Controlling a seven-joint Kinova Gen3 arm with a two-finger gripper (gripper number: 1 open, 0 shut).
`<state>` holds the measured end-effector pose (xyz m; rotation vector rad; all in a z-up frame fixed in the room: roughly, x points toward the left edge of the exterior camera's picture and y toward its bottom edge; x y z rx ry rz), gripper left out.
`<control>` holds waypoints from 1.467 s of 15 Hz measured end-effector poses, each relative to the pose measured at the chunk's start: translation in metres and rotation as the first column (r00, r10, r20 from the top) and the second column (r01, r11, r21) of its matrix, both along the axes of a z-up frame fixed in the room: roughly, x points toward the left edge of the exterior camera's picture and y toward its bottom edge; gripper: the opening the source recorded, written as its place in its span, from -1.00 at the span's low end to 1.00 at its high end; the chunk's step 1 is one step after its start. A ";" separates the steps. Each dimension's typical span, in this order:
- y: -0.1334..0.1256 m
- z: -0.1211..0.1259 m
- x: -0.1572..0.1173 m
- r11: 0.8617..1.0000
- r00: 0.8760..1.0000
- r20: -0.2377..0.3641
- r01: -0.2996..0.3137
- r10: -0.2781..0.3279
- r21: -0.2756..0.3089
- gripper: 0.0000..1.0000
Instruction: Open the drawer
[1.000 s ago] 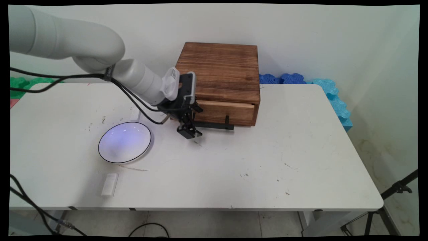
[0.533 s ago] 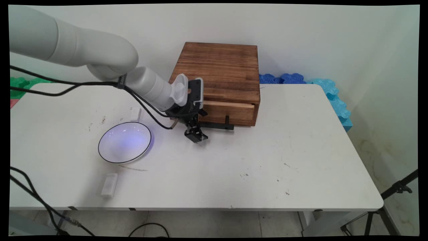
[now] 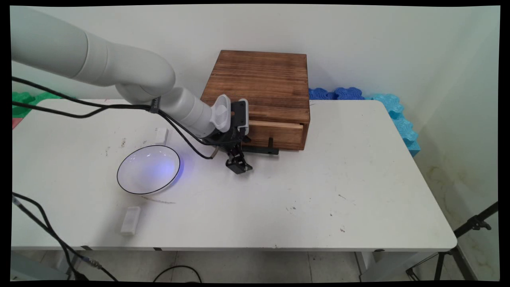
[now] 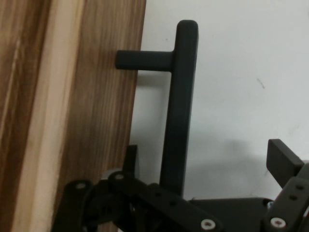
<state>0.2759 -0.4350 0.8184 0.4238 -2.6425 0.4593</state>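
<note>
A brown wooden box stands at the back of the table, its drawer front facing me. A black bar handle runs along the drawer's lower edge. My gripper hangs low at the handle's left end, just above the table. In the hand view the handle runs up the picture beside the drawer front. My gripper is open, and the bar lies between the fingers, close to the left one. It holds nothing.
A white plate with a black rim lies left of the gripper. A white block lies near the front edge and a smaller one behind the plate. Blue foam pieces line the table's back right.
The arm has swung to the right, carrying the gripper right and slightly lower along the drawer front, to the handle's left end. Nothing on the table has moved.
</note>
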 end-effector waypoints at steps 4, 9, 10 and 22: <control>0.000 -0.006 -0.005 1.000 1.000 0.001 0.003 -0.003 0.006 1.00; 0.003 -0.012 -0.008 1.000 1.000 0.007 0.009 -0.009 0.015 1.00; 0.004 -0.013 -0.009 1.000 1.000 0.009 0.010 -0.010 0.016 1.00; 0.035 -0.017 -0.018 0.999 0.999 0.010 0.030 -0.031 0.043 1.00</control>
